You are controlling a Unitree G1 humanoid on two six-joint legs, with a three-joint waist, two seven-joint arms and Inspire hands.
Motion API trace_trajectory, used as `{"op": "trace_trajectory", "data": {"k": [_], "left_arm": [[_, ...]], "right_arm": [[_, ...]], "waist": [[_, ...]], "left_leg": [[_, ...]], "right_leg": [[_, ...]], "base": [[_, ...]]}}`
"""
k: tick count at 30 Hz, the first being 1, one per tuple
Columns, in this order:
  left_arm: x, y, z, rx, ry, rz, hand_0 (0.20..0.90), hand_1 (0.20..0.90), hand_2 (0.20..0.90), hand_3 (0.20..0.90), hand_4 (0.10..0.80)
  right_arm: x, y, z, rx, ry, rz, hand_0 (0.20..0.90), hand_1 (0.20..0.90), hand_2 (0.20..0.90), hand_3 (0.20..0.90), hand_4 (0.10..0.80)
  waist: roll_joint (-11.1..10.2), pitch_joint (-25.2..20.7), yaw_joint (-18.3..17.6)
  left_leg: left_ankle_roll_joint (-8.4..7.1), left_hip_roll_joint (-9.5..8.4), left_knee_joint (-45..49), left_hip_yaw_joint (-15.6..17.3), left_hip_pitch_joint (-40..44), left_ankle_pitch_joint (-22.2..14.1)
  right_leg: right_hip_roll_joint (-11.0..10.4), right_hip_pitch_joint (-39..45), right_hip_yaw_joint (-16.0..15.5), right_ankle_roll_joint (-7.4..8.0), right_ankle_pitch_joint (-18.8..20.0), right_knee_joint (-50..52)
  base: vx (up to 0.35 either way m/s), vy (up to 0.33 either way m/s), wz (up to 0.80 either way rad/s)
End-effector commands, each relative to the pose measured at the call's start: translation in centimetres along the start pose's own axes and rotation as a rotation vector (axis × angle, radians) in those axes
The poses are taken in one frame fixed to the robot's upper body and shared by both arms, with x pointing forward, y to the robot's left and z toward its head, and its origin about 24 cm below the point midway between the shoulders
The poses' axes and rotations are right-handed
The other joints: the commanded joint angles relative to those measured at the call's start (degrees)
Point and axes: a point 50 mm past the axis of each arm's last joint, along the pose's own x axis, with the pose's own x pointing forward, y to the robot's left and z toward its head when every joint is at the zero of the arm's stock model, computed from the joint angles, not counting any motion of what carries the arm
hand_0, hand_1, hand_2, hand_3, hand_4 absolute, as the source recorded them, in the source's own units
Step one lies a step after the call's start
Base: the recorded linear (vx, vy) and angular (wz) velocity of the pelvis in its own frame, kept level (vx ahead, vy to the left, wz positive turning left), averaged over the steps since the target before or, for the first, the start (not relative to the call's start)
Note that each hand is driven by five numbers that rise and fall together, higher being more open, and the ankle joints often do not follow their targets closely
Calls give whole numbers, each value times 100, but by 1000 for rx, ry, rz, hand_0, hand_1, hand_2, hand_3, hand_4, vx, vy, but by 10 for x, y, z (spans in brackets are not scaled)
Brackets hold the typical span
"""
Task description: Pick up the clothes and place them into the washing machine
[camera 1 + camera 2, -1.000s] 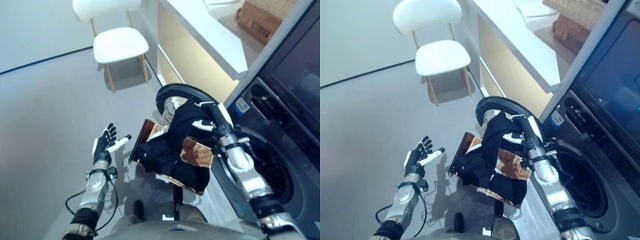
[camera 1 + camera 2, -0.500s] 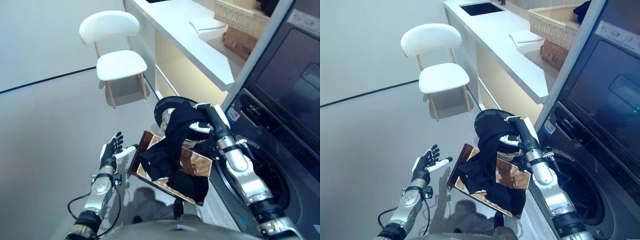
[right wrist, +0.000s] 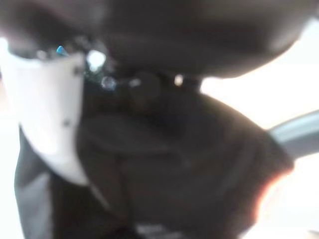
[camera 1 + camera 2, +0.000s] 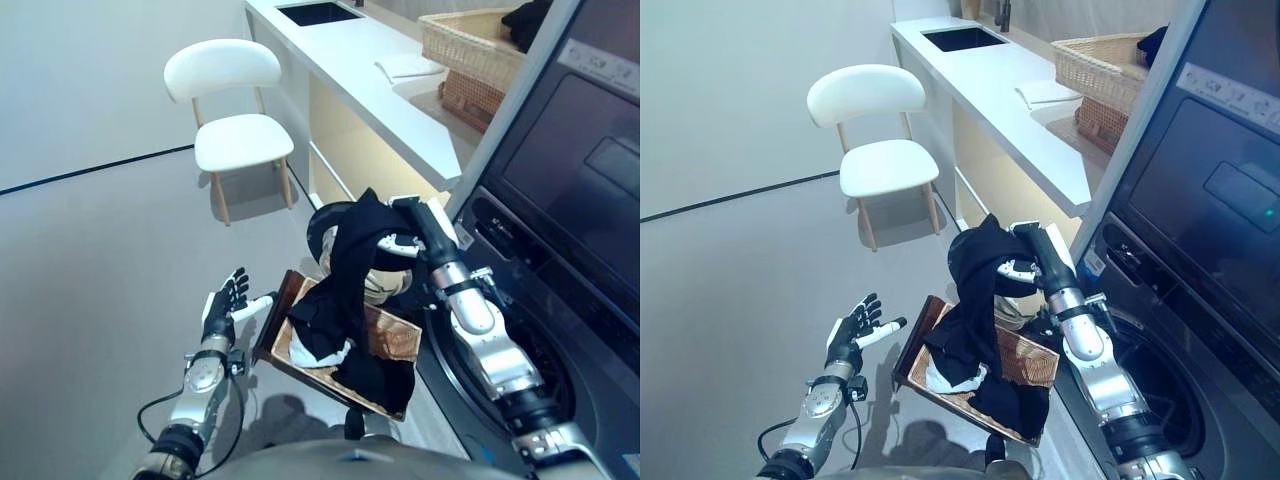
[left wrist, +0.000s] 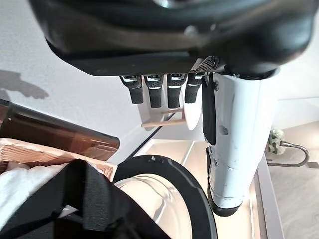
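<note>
The right robot hand (image 4: 1032, 262) has its fingers curled round a black cloth garment (image 4: 970, 300), lifted above the wicker laundry basket (image 4: 1025, 362); the left robot hand (image 4: 852, 335) hangs open, empty. Next, the left hand must come up to grab the garment

Even, bright indoor light falls from above, and the white chair (image 4: 232, 108) casts a soft shadow on the grey floor (image 4: 90, 260). Pale glare washes the counter (image 4: 1005, 90). The right wrist view is heavily blurred, with blown-out white at its edges; the left wrist view stays sharp.
</note>
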Motion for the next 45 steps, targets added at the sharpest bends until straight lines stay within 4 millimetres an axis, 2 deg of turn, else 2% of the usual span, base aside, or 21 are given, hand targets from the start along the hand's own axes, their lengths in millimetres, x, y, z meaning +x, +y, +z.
{"op": "trace_trajectory", "data": {"k": [1,7,10,16,18,23,29,30,39,45], "left_arm": [[14,5,22,33,-100,-10,900,900,900,900,800],[15,1,22,52,-88,-39,900,900,900,900,800],[15,-4,22,73,-86,-81,900,900,900,900,800],[18,-22,33,118,-135,-157,900,900,900,900,800],[20,-33,46,119,-188,-193,900,900,900,900,800],[22,-47,57,75,-219,-228,900,900,900,900,800],[25,-83,78,62,-280,-341,900,900,900,900,800],[25,-94,86,86,-305,-377,900,900,900,900,800],[24,-118,98,103,-342,-473,900,900,900,900,800],[21,-125,99,89,-345,-519,900,900,900,900,800]], "right_arm": [[35,-29,67,21,-337,-134,200,200,200,200,300],[43,-31,76,26,-366,-141,200,200,200,200,300],[42,-31,74,29,-356,-137,200,200,200,200,300],[42,-31,70,27,-334,-145,200,200,200,200,300],[41,-31,69,39,-332,-148,200,200,200,200,300],[40,-30,69,54,-331,-147,200,200,200,200,300],[42,-25,69,79,-329,-148,200,200,200,200,300],[43,-23,68,87,-325,-143,200,200,200,200,300],[41,-23,71,105,-343,-131,200,200,200,200,300],[37,-26,68,100,-334,-142,200,200,200,200,300]], "waist": [[-258,-686,150],[-282,-683,148],[-278,-676,150],[-269,-657,133],[-262,-646,121],[-268,-659,119],[-297,-695,79],[-305,-702,53],[-278,-713,-53],[-247,-718,-91]], "left_leg": [[-344,4,-13,-88,45,-21],[-334,9,-13,-70,80,-43],[-332,11,-13,-78,97,-51],[-330,9,-13,-96,81,-58],[-328,8,-13,-106,57,-60],[-324,-1,-13,-110,38,-59],[-330,-5,-13,-133,70,-72],[-332,7,-13,-131,78,-73],[-325,-2,-13,-86,107,-89],[-320,0,-13,-49,127,-94]], "right_leg": [[4,442,-141,257,-730,323],[12,455,-130,250,-749,362],[11,475,-132,248,-754,363],[15,471,-138,250,-757,354],[11,457,-144,254,-751,345],[8,453,-159,262,-747,337],[0,491,-177,274,-751,336],[-4,498,-171,279,-753,343],[2,478,-116,288,-738,368],[7,464,-60,291,-740,372]], "base": [[0,0,0],[0,0,0],[5,0,1],[7,-1,1],[5,-2,2],[0,0,0],[0,0,0],[0,0,0],[-2,-5,-4],[-7,-13,-6]]}}
